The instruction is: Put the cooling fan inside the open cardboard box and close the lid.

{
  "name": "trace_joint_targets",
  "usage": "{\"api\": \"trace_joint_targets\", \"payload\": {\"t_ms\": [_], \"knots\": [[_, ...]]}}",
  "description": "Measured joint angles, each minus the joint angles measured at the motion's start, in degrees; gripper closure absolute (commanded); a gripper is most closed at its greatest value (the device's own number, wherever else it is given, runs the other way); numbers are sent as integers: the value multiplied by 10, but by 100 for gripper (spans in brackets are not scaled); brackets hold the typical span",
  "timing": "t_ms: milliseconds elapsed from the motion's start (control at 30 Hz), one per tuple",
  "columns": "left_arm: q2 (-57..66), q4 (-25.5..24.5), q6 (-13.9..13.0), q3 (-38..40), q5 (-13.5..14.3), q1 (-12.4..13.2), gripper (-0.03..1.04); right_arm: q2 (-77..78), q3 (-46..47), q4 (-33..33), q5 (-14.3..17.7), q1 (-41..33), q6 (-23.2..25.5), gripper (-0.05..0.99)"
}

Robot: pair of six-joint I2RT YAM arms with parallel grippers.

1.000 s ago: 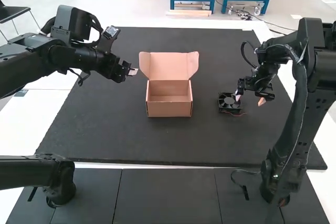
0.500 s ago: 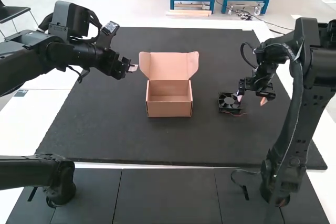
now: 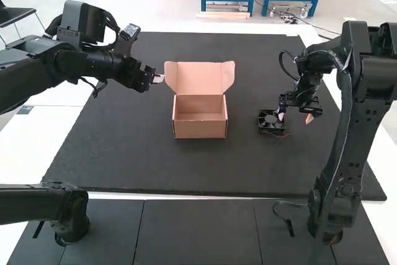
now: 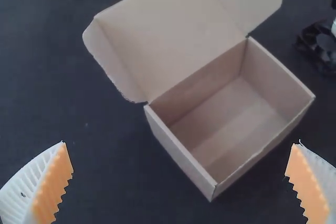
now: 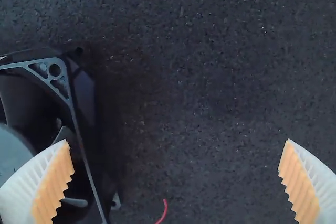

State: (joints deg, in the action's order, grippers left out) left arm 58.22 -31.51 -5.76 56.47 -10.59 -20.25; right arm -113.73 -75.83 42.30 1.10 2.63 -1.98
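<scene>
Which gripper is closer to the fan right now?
Right. The right gripper hangs open at the fan's edge. The left gripper is on the other side of the box, beside its raised lid.

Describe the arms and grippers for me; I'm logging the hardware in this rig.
The left arm and right arm are black, with bulky rounded joints and thin black cables looped alongside. The left gripper and right gripper each have white ribbed fingers faced with orange saw-toothed pads.

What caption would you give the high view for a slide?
Right gripper open at the cooling fan; left gripper open near the open cardboard box on a black mat.
</scene>
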Motion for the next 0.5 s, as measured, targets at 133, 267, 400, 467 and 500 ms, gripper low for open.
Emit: {"api": "trace_joint_targets", "payload": {"t_ms": [133, 267, 400, 467, 500], "knots": [[0, 1, 1, 0, -2, 0, 5, -2, -1, 17, 1, -3, 0, 3], [0, 5, 2, 0, -2, 0, 5, -10, -1, 30, 3, -6, 0, 3], [0, 12, 3, 0, -2, 0, 5, -10, -3, 35, 5, -6, 0, 4], [0, 13, 4, 0, -2, 0, 5, -10, -3, 35, 7, -6, 0, 8], [0, 13, 5, 0, -2, 0, 5, -11, -3, 35, 7, -6, 0, 12]]}}
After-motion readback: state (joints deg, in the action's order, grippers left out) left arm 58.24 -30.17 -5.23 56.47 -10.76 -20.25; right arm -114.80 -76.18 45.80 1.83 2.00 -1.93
